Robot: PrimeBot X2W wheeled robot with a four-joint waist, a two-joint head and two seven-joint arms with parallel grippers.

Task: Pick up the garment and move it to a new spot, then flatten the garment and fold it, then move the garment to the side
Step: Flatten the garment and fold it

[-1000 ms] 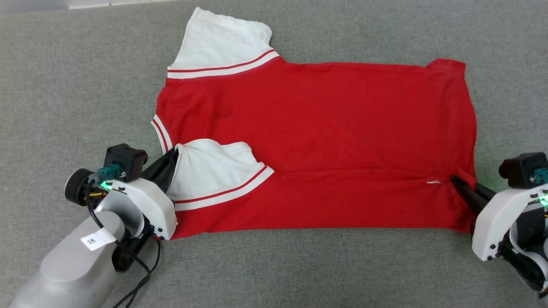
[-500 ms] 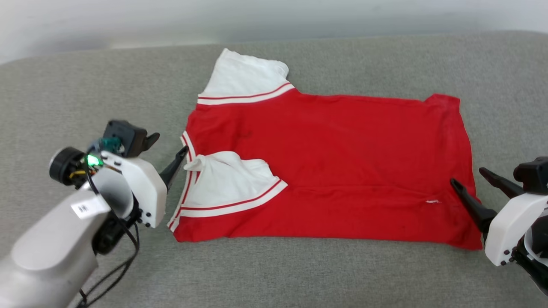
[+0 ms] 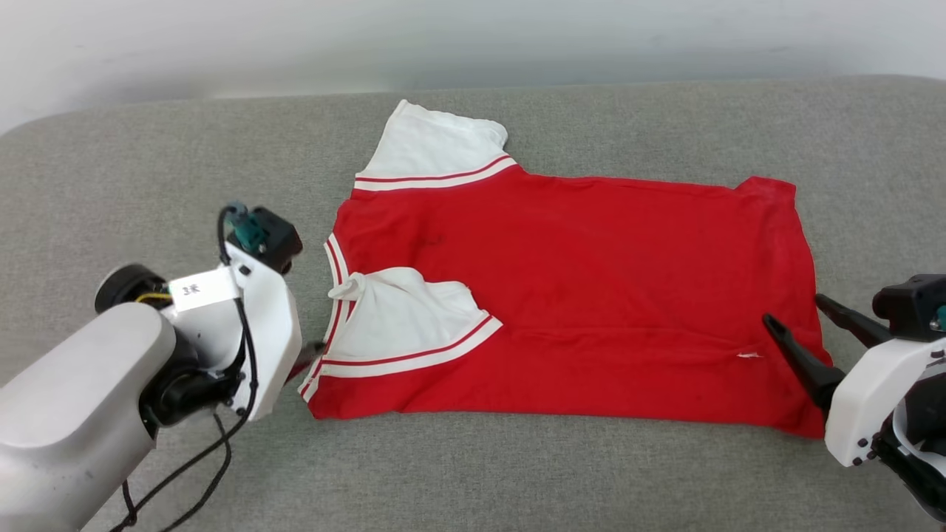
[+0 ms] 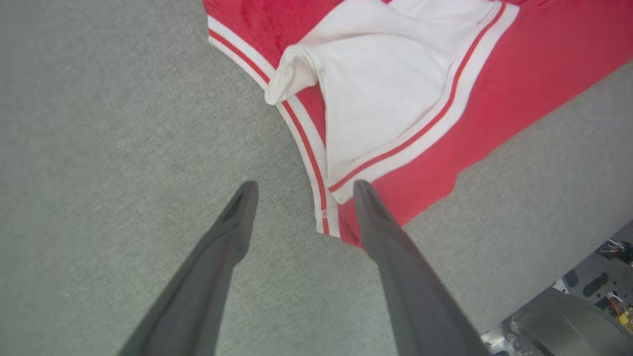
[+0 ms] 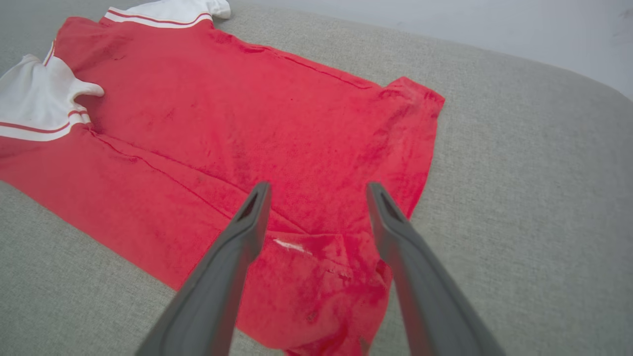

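The garment [image 3: 576,295] is a red jersey with white sleeves, lying flat and sideways on the grey surface, neck to the left and hem to the right. Its near edge is folded over, so one white sleeve [image 3: 399,318] rests on the red body. My left gripper [image 4: 304,187] is open just above the striped neck trim [image 4: 306,148] at the near left corner, holding nothing. My right gripper [image 3: 794,310] is open over the near hem corner, and the red cloth [image 5: 222,113] lies loose under and between its fingers [image 5: 247,222].
The grey fabric surface [image 3: 517,473] extends around the garment on all sides. A pale wall [image 3: 473,37] runs behind its rounded far edge. A black cable [image 3: 192,465] hangs from my left arm. Part of the robot's base [image 4: 568,321] sits in the left wrist view's lower right.
Both grippers went from shut on the garment's near corners to open and drew back slightly. The left wrist turned. The head view tilted up, bringing the wall in.
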